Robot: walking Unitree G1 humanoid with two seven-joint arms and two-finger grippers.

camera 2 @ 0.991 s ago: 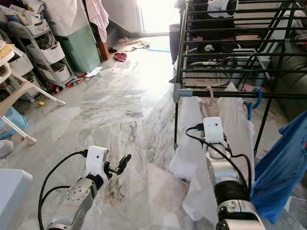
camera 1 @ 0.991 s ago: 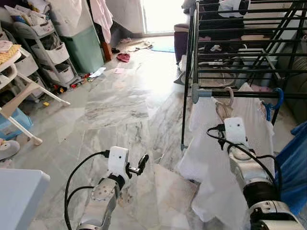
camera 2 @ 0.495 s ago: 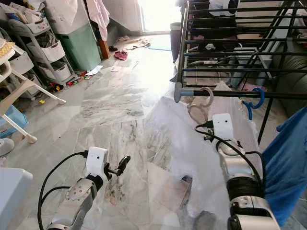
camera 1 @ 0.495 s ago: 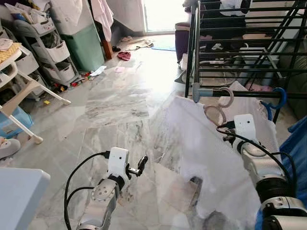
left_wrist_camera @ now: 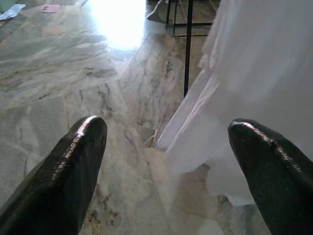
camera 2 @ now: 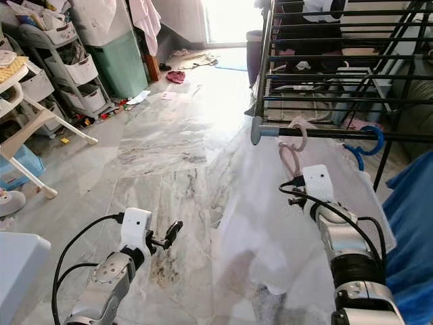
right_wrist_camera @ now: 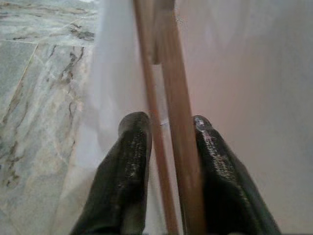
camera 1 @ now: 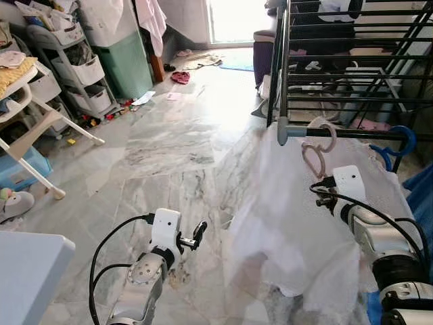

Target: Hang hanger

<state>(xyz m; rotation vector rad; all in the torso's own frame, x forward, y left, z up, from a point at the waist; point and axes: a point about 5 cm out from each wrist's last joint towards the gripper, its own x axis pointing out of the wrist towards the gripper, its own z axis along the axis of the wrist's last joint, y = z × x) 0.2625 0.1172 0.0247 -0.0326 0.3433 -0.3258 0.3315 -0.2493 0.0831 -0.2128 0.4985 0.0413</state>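
Pink hanger (right_wrist_camera: 168,98) sits pinched between right hand (right_wrist_camera: 168,147) fingers at wrist.

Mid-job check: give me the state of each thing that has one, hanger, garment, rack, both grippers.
hanger: gripped by the right gripper; its hook sits at the rack's rail
white garment: on the hanger, billowing out
drying rack: standing, a blue hook on the same rail
right gripper: shut on the hanger
left gripper: open, empty, well above the floor
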